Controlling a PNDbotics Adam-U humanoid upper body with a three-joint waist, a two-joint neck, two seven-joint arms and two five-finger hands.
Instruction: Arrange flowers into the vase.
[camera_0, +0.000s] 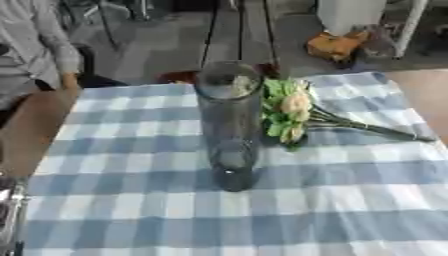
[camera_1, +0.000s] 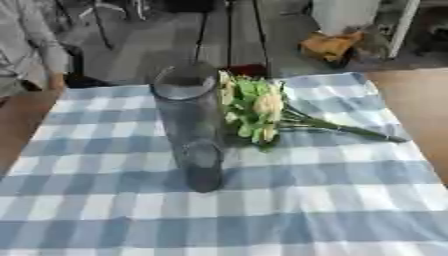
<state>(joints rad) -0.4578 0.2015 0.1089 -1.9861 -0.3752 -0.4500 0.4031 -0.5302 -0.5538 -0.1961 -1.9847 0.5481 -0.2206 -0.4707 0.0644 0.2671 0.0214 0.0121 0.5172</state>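
A tall clear glass vase (camera_0: 229, 125) stands upright at the middle of the blue-and-white checked cloth (camera_1: 332, 210) on the worktop; a bunch of pale flowers (camera_1: 259, 112) lies just beside it, stems pointing right; neither hand shows, so the fingers' state cannot be told.

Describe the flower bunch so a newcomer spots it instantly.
Find the blue-and-white checked tablecloth and the tall clear glass vase upright at its middle. Right of the vase lie the flowers: cream blooms with green leaves, stems pointing right, the only thing lying flat.
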